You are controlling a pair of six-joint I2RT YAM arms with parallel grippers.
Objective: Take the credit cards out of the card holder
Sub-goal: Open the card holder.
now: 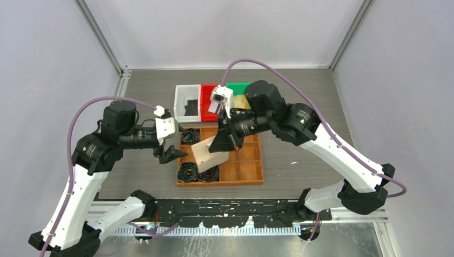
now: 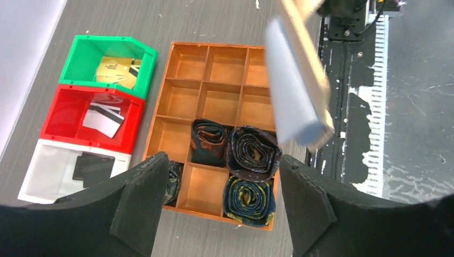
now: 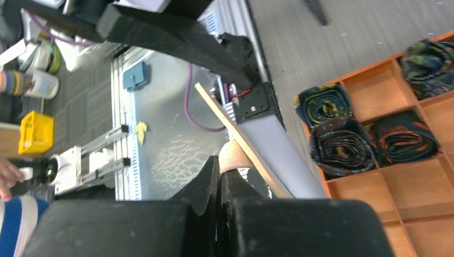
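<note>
The tan wooden board (image 1: 209, 154) hangs tilted in the air over the wooden tray. My right gripper (image 1: 231, 140) is shut on its round knob (image 3: 233, 156). The pale blue underside shows in the left wrist view (image 2: 293, 91) and in the right wrist view (image 3: 284, 155). My left gripper (image 1: 174, 154) is open and empty just left of the board, above the tray's left edge (image 2: 219, 174). Gold credit cards (image 2: 115, 68) lie in the green bin, white/grey cards (image 2: 104, 119) in the red bin, and a black card (image 2: 92, 167) in the white bin.
The wooden divided tray (image 1: 251, 167) holds several dark coiled neckties (image 2: 251, 151) in its near-left cells. The white (image 1: 182, 96), red (image 1: 206, 99) and green (image 1: 238, 85) bins stand in a row behind it. The arm bases and rail run along the near edge.
</note>
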